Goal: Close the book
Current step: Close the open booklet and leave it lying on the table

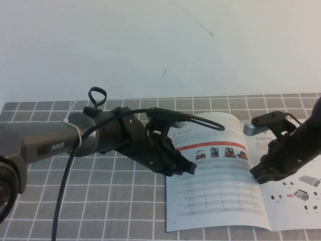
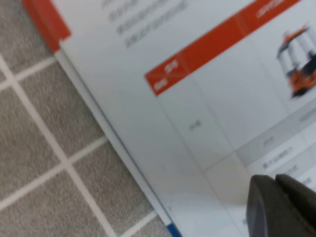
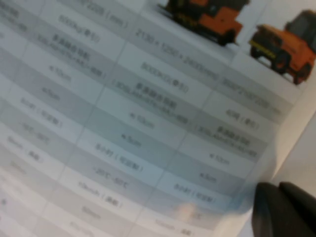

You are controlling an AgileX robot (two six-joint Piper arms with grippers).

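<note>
An open booklet (image 1: 220, 191) lies flat on the grey checked cloth, with an orange band and small vehicle pictures on its left page. My left gripper (image 1: 184, 168) is shut and hovers just over that page's left edge; in the left wrist view its tips (image 2: 276, 180) sit above the white page (image 2: 197, 98) near the orange band. My right gripper (image 1: 258, 174) is shut too and sits low at the booklet's middle fold. Its tips (image 3: 277, 186) rest beside the curved inner edge of the table-printed page (image 3: 123, 123). Nothing shows between either pair of fingers.
The grey cloth with white grid lines (image 1: 100, 201) covers the table up to the white wall behind. The booklet's right page (image 1: 301, 196) with small product pictures runs off the right edge of the high view. A black cable (image 1: 65, 186) loops down from my left arm.
</note>
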